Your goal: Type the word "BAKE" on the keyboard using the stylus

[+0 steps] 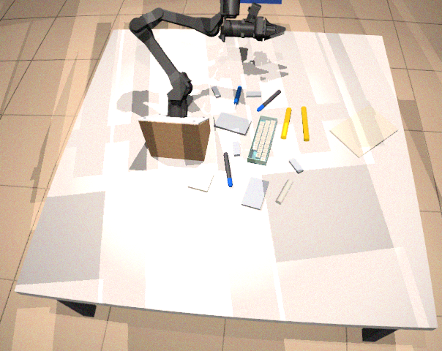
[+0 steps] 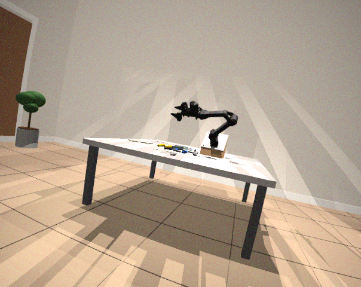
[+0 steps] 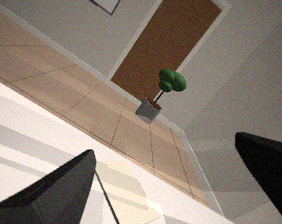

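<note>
The keyboard point(image 1: 263, 139), teal with cream keys, lies on the table point(image 1: 191, 241) point(image 2: 230, 170) in front of the arm base. A slim blue pen with a thin pale tip, seemingly the stylus point(image 1: 238, 94), lies beyond the keyboard's far end in the top view. Key letters are too small to read. My gripper point(image 1: 284, 28) point(image 2: 173, 110) point(image 3: 163, 147) is open and empty, high above the table and away from both. The wrist view shows neither keyboard nor stylus.
Dark pens with blue ends point(image 1: 269, 100) point(image 1: 227, 169), yellow sticks point(image 1: 285, 123) point(image 1: 305, 123), a grey slab point(image 1: 233, 123), another slab point(image 1: 255, 193), a cream stick point(image 1: 284, 191) and several small blocks surround the keyboard. A beige sheet point(image 1: 363, 130) lies right. The arm stands beside a wooden box point(image 1: 175, 140).
</note>
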Available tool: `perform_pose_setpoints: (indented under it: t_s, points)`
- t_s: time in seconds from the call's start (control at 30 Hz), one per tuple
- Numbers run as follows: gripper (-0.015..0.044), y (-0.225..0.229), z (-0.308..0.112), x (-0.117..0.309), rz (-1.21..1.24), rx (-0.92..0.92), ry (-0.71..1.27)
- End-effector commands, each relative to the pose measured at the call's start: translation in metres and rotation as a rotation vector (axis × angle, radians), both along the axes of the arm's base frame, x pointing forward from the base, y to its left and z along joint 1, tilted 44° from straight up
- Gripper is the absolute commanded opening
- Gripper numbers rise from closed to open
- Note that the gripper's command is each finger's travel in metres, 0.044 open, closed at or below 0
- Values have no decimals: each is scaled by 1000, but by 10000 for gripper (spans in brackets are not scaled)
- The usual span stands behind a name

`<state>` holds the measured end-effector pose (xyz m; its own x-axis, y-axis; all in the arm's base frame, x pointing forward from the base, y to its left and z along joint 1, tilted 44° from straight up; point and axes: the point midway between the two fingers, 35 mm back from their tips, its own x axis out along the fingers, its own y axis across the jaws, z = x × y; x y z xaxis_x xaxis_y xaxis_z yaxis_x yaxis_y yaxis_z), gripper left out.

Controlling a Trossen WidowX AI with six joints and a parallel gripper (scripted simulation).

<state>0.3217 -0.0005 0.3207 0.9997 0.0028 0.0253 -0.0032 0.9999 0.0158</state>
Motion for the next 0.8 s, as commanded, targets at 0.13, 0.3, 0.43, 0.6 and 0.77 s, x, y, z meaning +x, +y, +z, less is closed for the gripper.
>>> perform_pose_setpoints:
  t_s: [0.13,0.3,0.43,0.6,0.77]
  points:
    - [309,10,-52,28,92,10,243]
    - [177,23,-130,47,224,82,594]
    - [73,34,-189,45,326,194,875]
    - [0,47,-248,28,434,399,1204]
    - [0,60,-288,6,505,664,1488]
